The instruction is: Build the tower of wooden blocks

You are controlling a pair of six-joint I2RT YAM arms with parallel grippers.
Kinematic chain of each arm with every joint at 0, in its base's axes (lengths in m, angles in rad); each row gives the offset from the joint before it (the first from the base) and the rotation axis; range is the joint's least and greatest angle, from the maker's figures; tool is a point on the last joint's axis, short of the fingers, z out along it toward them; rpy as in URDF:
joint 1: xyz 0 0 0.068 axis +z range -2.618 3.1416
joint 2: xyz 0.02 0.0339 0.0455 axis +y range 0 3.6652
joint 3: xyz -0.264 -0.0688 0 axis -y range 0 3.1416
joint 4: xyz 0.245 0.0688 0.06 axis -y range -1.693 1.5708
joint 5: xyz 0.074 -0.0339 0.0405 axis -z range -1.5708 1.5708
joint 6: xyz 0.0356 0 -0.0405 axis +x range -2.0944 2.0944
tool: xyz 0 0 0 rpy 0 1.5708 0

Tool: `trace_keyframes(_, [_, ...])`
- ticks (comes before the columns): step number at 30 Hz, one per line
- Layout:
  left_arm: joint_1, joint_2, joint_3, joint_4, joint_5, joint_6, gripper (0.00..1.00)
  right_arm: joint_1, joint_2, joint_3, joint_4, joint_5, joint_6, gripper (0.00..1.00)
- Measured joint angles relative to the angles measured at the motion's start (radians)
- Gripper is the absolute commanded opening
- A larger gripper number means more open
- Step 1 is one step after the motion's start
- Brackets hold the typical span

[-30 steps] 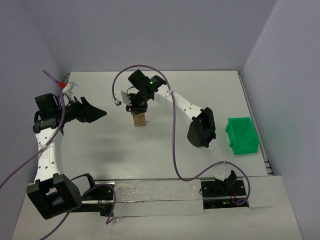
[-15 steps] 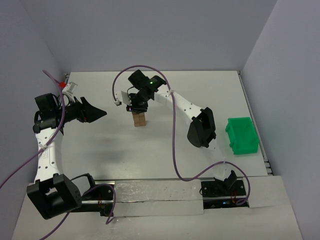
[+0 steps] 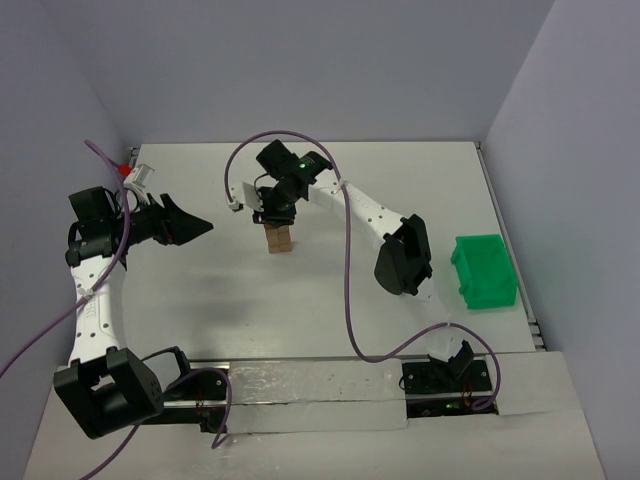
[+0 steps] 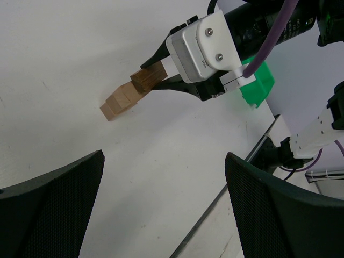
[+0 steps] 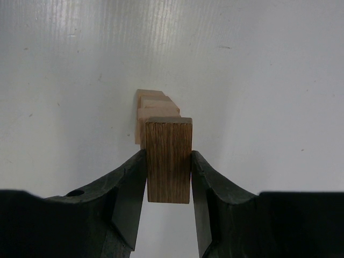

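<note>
A short tower of light-brown wood blocks [image 3: 279, 239] stands at the middle of the white table; it also shows in the left wrist view [image 4: 121, 100] and the right wrist view [image 5: 156, 105]. My right gripper [image 5: 168, 164] is shut on a darker brown wood block [image 5: 169, 160] and holds it right on top of the tower; in the top view it [image 3: 275, 213] hangs over the stack. My left gripper [image 3: 205, 228] is open and empty, off to the tower's left, pointing at it.
A green plastic bin [image 3: 484, 270] stands at the right side of the table, also seen in the left wrist view [image 4: 257, 86]. Purple cables loop over the table beside both arms. Grey walls close the back and sides.
</note>
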Motion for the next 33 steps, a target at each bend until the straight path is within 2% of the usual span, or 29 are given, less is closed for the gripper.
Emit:
trace_keyframes(2, [0.0,0.0,0.0,0.0,0.0,-0.002,0.99,0.0,0.0,-0.001,0.001,0.002,0.002,0.66])
trace_keyframes(6, [0.0,0.0,0.0,0.0,0.0,-0.003,0.99,0.0,-0.001,-0.002,0.002,0.006,0.012,0.99])
trace_keyframes(16, [0.0,0.0,0.0,0.0,0.0,-0.003,0.99,0.0,-0.017,0.002,0.004,0.006,0.039,1.0])
trace_keyframes(21, [0.0,0.0,0.0,-0.001,-0.007,-0.003,0.99,0.0,-0.09,0.002,0.01,-0.001,0.087,1.0])
trace_keyframes(25, [0.0,0.004,0.019,-0.011,-0.044,-0.004,0.99,-0.011,-0.221,-0.028,0.064,-0.002,0.16,1.0])
trace_keyframes(28, [0.0,0.026,0.076,-0.027,-0.144,-0.005,0.99,-0.043,-0.386,-0.157,0.181,0.037,0.277,1.0])
trace_keyframes(33, [0.0,0.088,0.161,-0.043,-0.319,0.013,0.99,-0.196,-0.602,-0.336,0.325,0.128,0.517,1.0])
